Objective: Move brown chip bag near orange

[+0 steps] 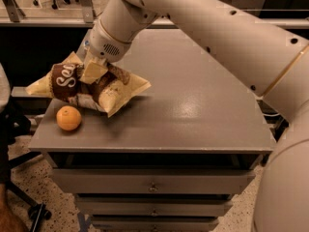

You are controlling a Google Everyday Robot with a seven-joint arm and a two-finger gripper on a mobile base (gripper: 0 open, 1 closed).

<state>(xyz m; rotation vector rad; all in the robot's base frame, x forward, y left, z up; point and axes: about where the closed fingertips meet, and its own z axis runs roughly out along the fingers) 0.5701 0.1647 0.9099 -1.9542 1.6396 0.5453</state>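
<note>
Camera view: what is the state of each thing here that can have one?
end effector, opening on the brown chip bag, above the left side of the table.
brown chip bag, crinkled, still between the fingers, tilted, just behind the orange.
orange, whole, resting on the table, free.
drawers, shut.

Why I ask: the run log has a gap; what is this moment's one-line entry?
hand: opening on brown chip bag, above table | orange: on table, close beside bag | status: bag not yet released

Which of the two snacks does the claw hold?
The brown chip bag, large and crinkled, still in the opening gripper over the table; the small orange lies free beside it.
</note>
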